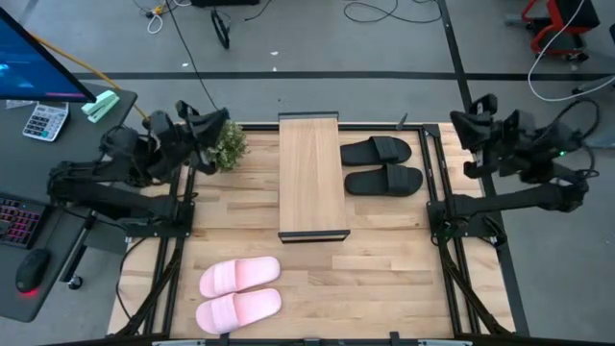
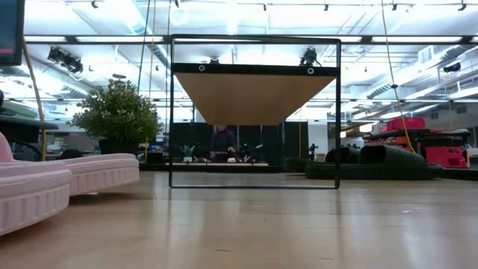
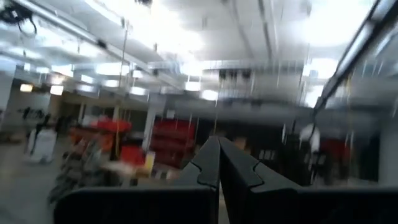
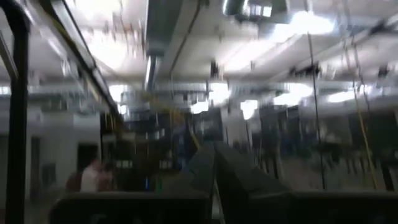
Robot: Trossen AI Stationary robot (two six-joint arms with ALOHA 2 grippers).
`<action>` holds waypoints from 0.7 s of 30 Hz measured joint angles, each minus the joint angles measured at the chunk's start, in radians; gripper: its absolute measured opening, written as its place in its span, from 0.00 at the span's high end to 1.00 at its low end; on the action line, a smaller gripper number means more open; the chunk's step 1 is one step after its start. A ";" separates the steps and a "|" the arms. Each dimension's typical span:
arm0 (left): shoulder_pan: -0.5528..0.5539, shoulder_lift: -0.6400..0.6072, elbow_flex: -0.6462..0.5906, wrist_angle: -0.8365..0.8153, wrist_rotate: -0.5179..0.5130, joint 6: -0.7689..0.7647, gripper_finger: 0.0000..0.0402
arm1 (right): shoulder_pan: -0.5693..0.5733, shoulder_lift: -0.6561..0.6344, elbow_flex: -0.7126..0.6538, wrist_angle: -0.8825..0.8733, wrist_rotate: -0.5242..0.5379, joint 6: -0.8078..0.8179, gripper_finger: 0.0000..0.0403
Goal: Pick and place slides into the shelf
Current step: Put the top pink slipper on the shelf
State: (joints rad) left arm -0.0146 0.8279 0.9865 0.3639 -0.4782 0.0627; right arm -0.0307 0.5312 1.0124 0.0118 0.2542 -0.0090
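At the bench's left rear corner the left end effector (image 1: 213, 127) sits folded back beside a small potted plant (image 1: 230, 144), fingers (image 3: 214, 165) pressed together, holding nothing. Nearer the front lie the pink slides (image 1: 239, 292), untouched. The shelf (image 1: 311, 173) stands mid-bench with nothing on or under it; the black slides (image 1: 381, 164) rest just to its right. Far right, the right end effector (image 1: 471, 127) is likewise closed and empty. By my reckoning, all four slides remain to be placed.
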 joint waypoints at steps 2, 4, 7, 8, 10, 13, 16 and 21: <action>0.010 0.026 0.071 -0.163 0.003 -0.016 0.97 | 0.000 0.045 0.085 -0.142 0.001 0.041 0.94; 0.021 0.047 0.135 -0.325 0.004 -0.074 0.96 | 0.000 0.090 0.159 -0.257 0.002 0.065 0.94; 0.040 0.076 0.212 -0.505 0.004 -0.158 0.94 | 0.000 0.156 0.253 -0.385 0.023 0.083 0.94; 0.046 0.085 0.228 -0.542 0.003 -0.179 0.94 | 0.000 0.177 0.281 -0.423 0.038 0.087 0.94; 0.056 0.103 0.250 -0.582 0.003 -0.213 0.94 | 0.000 0.215 0.328 -0.493 0.081 0.092 0.94; 0.064 0.117 0.259 -0.606 0.004 -0.240 0.95 | -0.016 0.264 0.381 -0.574 0.151 0.085 0.94; 0.064 0.125 0.260 -0.607 0.004 -0.238 0.96 | -0.054 0.300 0.407 -0.617 0.183 0.079 0.94; 0.064 0.129 0.260 -0.609 0.004 -0.230 0.97 | -0.113 0.343 0.414 -0.619 0.166 0.116 0.94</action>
State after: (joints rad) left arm 0.0494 0.9570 1.2461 -0.2455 -0.4743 -0.1673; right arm -0.1437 0.8746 1.4261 -0.6075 0.4204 0.1069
